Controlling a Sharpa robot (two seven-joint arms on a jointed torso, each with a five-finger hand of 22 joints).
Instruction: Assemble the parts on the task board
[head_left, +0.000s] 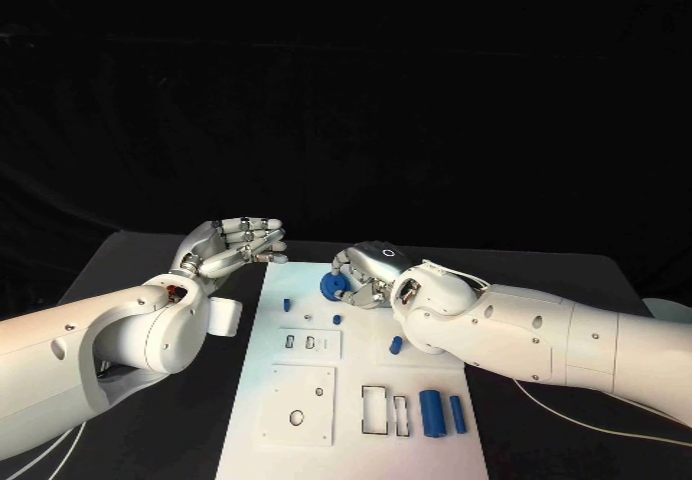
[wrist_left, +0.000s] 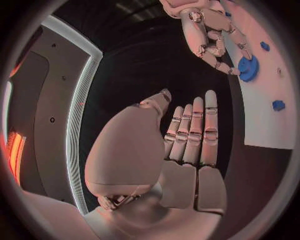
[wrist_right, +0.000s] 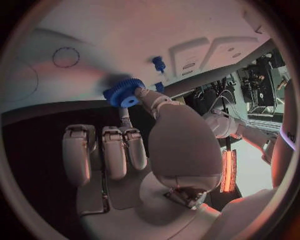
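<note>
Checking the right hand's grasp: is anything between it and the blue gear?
No. The right hand already touches the blue gear at its fingertips, on the task board; nothing visible lies between.

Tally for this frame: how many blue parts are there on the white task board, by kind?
blue gear, pinched by the right robot hand: 1
small blue pegs: 3
long blue cylinders: 2
Total: 6
</note>
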